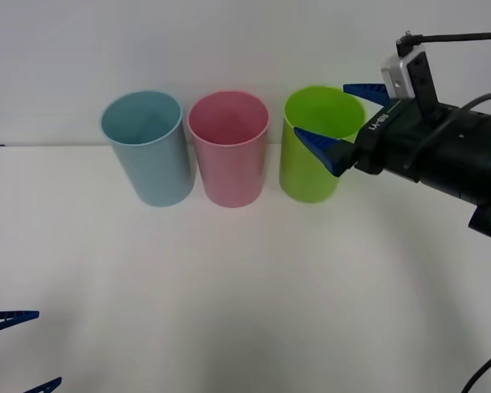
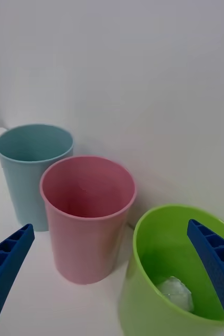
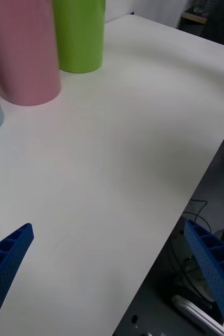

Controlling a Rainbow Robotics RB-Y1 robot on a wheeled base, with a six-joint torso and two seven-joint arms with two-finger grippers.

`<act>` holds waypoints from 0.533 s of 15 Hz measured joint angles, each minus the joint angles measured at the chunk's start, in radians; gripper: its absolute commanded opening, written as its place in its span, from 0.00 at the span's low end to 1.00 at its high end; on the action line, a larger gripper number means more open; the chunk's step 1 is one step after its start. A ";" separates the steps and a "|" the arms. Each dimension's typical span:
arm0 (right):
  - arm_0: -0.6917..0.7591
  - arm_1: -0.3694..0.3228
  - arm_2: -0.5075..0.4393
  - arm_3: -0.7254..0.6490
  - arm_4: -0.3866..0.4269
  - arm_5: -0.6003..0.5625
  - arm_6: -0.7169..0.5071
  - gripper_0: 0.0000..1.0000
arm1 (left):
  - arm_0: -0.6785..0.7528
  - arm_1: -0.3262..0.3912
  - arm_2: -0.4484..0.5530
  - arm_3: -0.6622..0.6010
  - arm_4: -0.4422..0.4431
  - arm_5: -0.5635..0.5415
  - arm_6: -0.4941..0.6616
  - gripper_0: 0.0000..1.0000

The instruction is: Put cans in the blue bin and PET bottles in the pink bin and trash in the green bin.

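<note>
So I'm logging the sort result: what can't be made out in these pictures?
- Front view: the green bin's floor, hidden by its wall and the open right gripper.
- Right wrist view: blue bin's and pink bin's floors, hidden by their walls.
- The trash: its lower part is behind the green rim.

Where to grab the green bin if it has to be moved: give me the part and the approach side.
Take the green bin by its rim on the right, one finger inside, one outside, coming from above. The pink bin crowds its left side and its wall is probably too wide to span. The open right claw already hovers at that rim, the trash inside.
</note>
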 measured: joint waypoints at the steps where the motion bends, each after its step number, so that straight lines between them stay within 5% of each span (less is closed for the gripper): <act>1: 0.044 -0.001 -0.006 -0.012 -0.042 0.023 0.043 1.00 | 0.000 0.000 0.000 0.000 0.000 0.000 0.000 1.00; 5: 0.193 -0.002 -0.034 -0.014 -0.207 0.047 0.208 1.00 | 0.000 0.000 0.000 0.000 0.000 0.000 0.000 1.00; 8: 0.273 -0.003 -0.023 -0.009 -0.241 0.047 0.311 1.00 | 0.000 0.000 0.000 0.000 0.000 0.000 0.000 1.00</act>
